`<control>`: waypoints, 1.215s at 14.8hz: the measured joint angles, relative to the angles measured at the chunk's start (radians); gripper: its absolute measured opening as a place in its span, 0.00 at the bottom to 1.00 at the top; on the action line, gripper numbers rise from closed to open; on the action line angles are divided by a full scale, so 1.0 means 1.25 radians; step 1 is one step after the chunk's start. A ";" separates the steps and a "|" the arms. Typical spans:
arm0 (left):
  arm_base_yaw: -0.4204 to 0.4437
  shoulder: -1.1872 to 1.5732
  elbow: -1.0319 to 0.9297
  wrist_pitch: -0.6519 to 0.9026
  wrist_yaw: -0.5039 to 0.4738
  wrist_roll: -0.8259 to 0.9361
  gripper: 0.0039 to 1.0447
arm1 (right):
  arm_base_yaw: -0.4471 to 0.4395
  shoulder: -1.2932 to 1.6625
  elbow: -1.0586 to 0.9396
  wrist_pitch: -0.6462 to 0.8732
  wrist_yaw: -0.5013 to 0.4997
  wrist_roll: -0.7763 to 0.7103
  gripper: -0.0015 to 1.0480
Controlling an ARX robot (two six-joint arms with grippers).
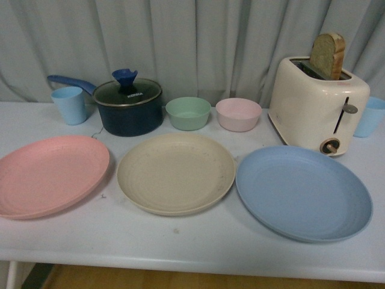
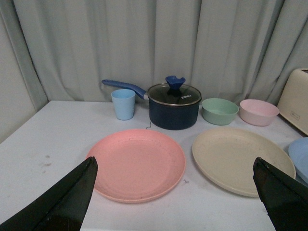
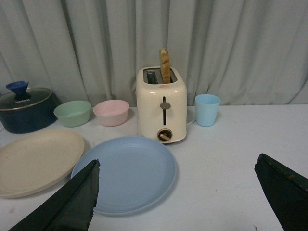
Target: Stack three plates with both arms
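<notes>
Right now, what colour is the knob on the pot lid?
The knob is dark blue, clearest in the left wrist view.

Dim, flat, greyish-green light in all three views, slightly grainy and soft. Faint soft shadows under the cream plate (image 1: 174, 174) on the desk (image 1: 198, 247). Dull sheen on the toaster (image 1: 313, 102). In wrist views the fingers (image 2: 62, 202) are featureless black, edges soft.

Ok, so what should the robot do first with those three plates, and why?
Probably lower the left hand to the near rim of the pink plate. The hand is open and empty with that plate right in front of it, and nothing is stacked yet: it, the beige plate and the blue plate each lie flat, side by side.
</notes>
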 joint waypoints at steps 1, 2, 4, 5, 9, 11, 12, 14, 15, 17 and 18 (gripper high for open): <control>0.000 0.000 0.000 0.000 0.000 0.000 0.94 | 0.000 0.000 0.000 0.000 0.000 0.000 0.94; 0.000 0.000 0.000 0.000 0.000 0.000 0.94 | 0.000 0.000 0.000 0.000 0.000 0.000 0.94; 0.000 0.000 0.000 0.000 0.000 0.000 0.94 | 0.000 0.000 0.000 0.000 0.000 0.000 0.94; 0.000 0.000 0.000 0.000 0.000 0.000 0.94 | 0.000 0.000 0.000 0.000 0.000 0.000 0.94; 0.000 0.000 0.000 0.000 0.000 0.000 0.94 | 0.000 0.000 0.000 0.000 0.000 0.000 0.94; 0.000 0.000 0.000 0.000 0.000 0.000 0.94 | 0.000 0.000 0.000 0.000 0.000 0.000 0.94; 0.000 0.000 0.000 0.000 0.000 0.000 0.94 | 0.000 0.000 0.000 0.000 0.000 0.000 0.94; 0.000 0.000 0.000 0.000 0.000 0.000 0.94 | 0.000 0.000 0.000 0.000 0.000 0.000 0.94; 0.000 0.000 0.000 0.000 0.000 0.000 0.94 | 0.000 0.000 0.000 0.000 0.000 0.000 0.94; 0.000 0.000 0.000 0.000 0.000 0.000 0.94 | 0.000 0.000 0.000 0.000 0.000 0.000 0.94; 0.000 0.000 0.000 0.000 0.000 0.000 0.94 | 0.000 0.000 0.000 0.000 0.000 0.000 0.94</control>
